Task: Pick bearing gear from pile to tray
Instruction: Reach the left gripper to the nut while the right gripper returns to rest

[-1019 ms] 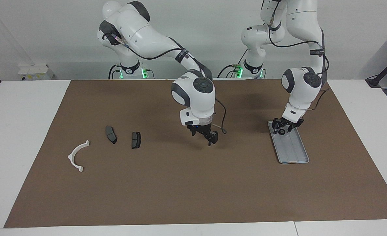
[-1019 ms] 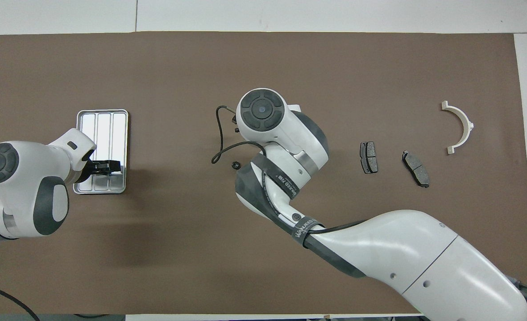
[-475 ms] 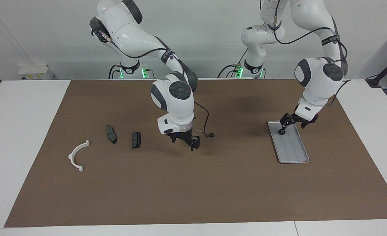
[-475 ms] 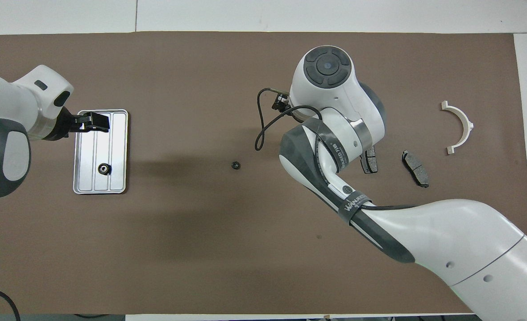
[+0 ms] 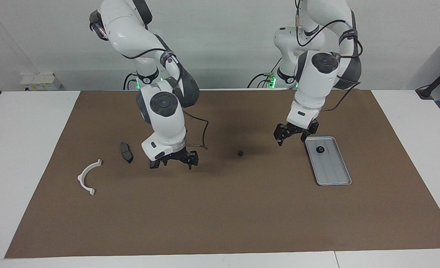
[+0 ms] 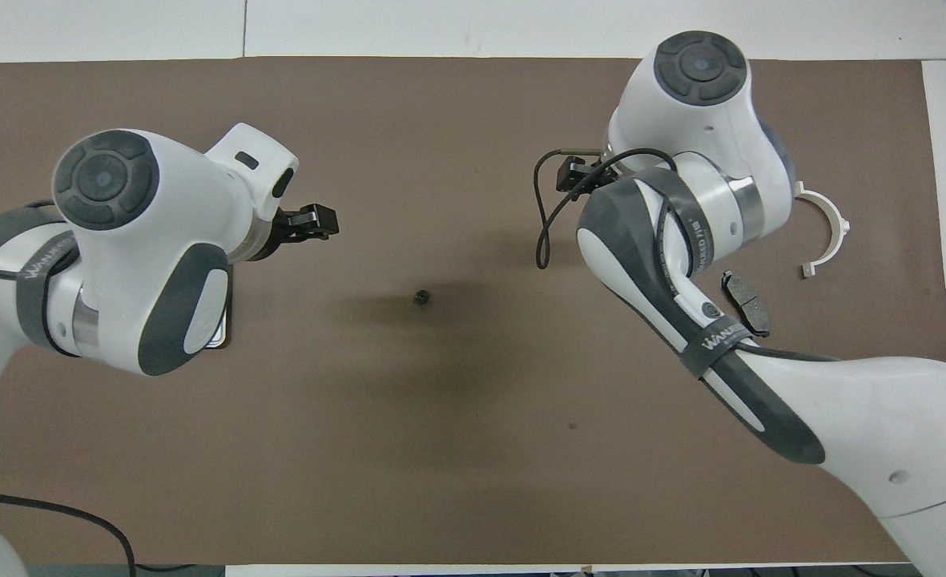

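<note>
One small black bearing gear (image 5: 320, 149) now lies in the tray (image 5: 339, 181), at the end nearer to the robots. A second ago the left gripper (image 5: 291, 134) was down in the tray with that gear; now it has let go, lifted up and swung off the tray, and it hangs over the brown mat (image 5: 220, 216) just beside the tray with its fingers spread and nothing in them. So one gear is put away. A second little black gear (image 5: 240, 153) sits alone on the mat, about the middle of the table. I think that one should go next. The right gripper (image 5: 174, 160) has moved away from it toward its own end of the table. It hangs well above the mat with fingers spread and empty. A dark brake pad (image 5: 126, 152) lies close beside it, and the white curved piece (image 5: 87, 178) lies further toward that end.
</note>
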Robot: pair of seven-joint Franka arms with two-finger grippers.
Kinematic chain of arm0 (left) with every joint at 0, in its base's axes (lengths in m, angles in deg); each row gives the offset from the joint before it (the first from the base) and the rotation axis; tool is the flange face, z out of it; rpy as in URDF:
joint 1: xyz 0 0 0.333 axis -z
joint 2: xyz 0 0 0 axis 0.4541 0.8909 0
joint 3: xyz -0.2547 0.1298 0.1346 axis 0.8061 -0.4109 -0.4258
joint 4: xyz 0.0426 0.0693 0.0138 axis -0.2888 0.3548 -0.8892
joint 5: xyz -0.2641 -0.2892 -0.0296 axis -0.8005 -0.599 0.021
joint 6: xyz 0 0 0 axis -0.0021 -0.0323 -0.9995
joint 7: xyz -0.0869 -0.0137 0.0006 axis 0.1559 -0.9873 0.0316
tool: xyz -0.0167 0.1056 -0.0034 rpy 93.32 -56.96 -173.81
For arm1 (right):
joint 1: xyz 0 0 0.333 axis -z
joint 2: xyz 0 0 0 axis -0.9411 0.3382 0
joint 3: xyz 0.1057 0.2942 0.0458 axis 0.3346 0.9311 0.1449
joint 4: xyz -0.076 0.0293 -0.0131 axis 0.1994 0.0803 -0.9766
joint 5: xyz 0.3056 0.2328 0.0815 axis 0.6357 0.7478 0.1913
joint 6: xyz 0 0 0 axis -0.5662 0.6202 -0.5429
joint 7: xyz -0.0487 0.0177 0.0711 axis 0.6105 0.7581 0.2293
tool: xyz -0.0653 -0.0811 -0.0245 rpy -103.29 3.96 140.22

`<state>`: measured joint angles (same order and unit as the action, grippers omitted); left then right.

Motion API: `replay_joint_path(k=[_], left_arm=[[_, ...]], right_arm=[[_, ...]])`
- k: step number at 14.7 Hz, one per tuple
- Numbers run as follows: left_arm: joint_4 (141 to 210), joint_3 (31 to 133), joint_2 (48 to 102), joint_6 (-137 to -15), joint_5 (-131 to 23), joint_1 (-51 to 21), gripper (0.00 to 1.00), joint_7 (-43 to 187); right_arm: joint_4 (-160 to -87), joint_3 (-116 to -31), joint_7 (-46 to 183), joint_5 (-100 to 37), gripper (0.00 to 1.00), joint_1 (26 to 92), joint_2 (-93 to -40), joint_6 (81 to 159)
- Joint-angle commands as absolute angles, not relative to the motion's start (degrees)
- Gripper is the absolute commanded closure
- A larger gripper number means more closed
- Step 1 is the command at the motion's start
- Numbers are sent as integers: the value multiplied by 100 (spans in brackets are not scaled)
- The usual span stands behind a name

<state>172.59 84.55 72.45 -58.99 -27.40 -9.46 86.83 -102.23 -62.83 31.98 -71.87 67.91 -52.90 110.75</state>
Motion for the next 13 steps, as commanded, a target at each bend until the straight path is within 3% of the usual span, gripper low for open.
replay_joint_path(k=[1,6,13], left_arm=[[17130,8356,7699,-6255,-2642,-462,1,9296],[17129,8347,8368,-6800,-2274,-108,1,10026],[17217,8347,8563,-7022,-2176,128,2,10554]], right_arm=[[-10827,-6950,4527,-6515,0,6768,-5968,11087],[-11469,-7715,5313,-6215,0,6786,-6987,10886],[-11426,-8086,6254,-6215,0,6777,-8025,9674]])
